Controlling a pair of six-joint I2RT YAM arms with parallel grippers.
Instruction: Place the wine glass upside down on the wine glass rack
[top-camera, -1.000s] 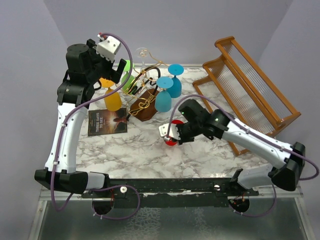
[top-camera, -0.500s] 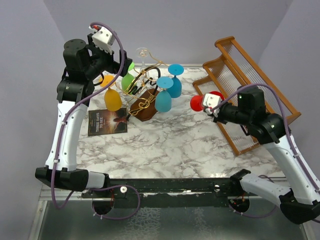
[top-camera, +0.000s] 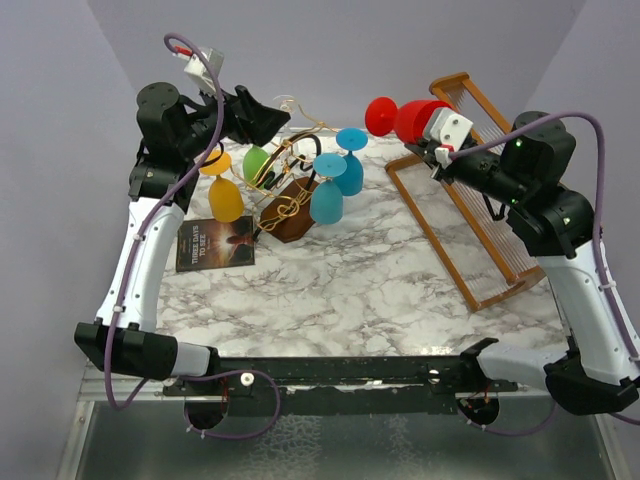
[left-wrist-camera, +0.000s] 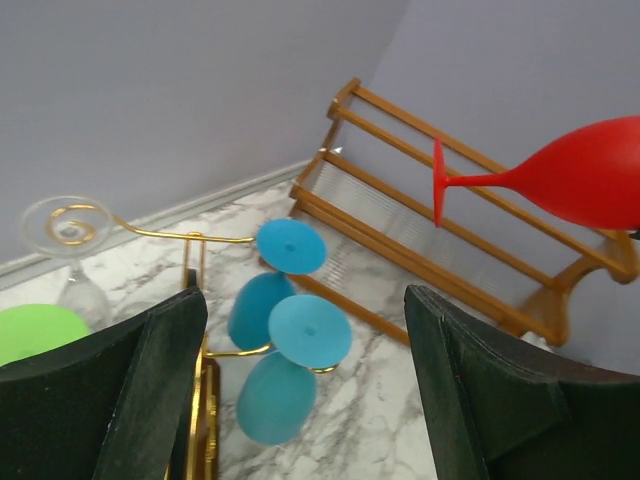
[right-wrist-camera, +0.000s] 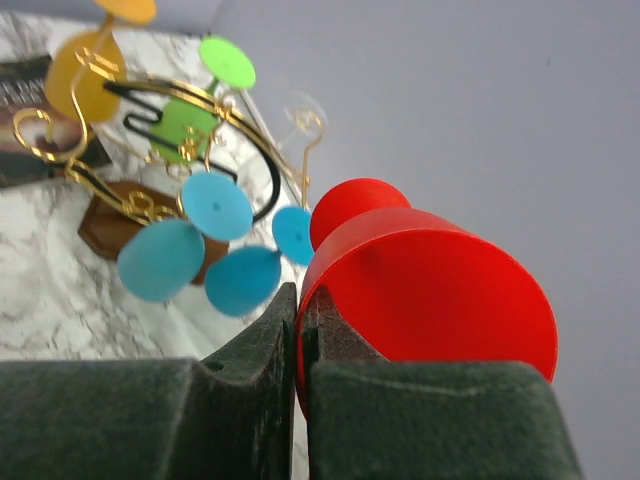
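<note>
High at the upper right, the right hand (top-camera: 437, 140) pinches the rim of the red wine glass (top-camera: 408, 118). It lies sideways, foot pointing left. The left hand (top-camera: 266, 117) has its fingers apart.

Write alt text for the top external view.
The right gripper holds a red wine glass sideways in the air, right of a gold wire rack hung with colored glasses on a marble table; the left gripper hovers by the rack.
</note>
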